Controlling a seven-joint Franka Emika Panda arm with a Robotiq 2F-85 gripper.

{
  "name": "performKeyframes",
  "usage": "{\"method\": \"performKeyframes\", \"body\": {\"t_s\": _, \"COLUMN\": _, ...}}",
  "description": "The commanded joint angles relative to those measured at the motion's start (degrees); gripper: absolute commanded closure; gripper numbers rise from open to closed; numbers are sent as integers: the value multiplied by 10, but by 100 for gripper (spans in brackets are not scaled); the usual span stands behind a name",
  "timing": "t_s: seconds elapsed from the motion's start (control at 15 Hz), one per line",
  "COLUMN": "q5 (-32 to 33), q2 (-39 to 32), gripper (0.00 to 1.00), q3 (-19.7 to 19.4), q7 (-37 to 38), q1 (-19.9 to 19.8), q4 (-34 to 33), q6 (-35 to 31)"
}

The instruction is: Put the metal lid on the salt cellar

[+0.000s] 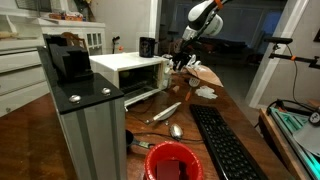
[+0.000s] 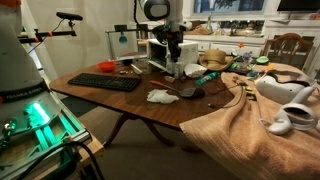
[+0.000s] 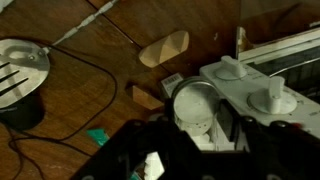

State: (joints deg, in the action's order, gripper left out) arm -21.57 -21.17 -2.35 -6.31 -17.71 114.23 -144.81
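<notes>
One end effector (image 2: 173, 58) holds one salt cellar (image 3: 195, 108), perhaps lidded.

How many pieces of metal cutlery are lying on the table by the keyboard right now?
2. A long utensil lies in front of the white oven; a spoon lies nearer the camera, beside the keyboard. The grey post may hide others.

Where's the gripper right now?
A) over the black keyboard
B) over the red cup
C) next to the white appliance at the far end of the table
C: in an exterior view the gripper hangs beside the white appliance, well away from the keyboard and the red cup.
</notes>
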Motion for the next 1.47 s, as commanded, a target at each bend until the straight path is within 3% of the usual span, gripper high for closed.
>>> {"method": "performKeyframes", "body": {"t_s": 0.0, "q5": -18, "q2": -11, "gripper": 78, "q3": -11, "q7": 54, "q1": 17, "q4": -19, "q6": -15}}
{"method": "performKeyframes", "body": {"t_s": 0.73, "q5": -10, "q2": -39, "gripper": 78, "q3": -58, "q7": 268, "q1": 49, "q4": -31, "q6": -53}}
{"method": "performKeyframes", "body": {"t_s": 1.4, "q5": -17, "q2": -43, "gripper": 78, "q3": -52, "q7": 283, "q1": 47, "q4": -42, "q6": -40}}
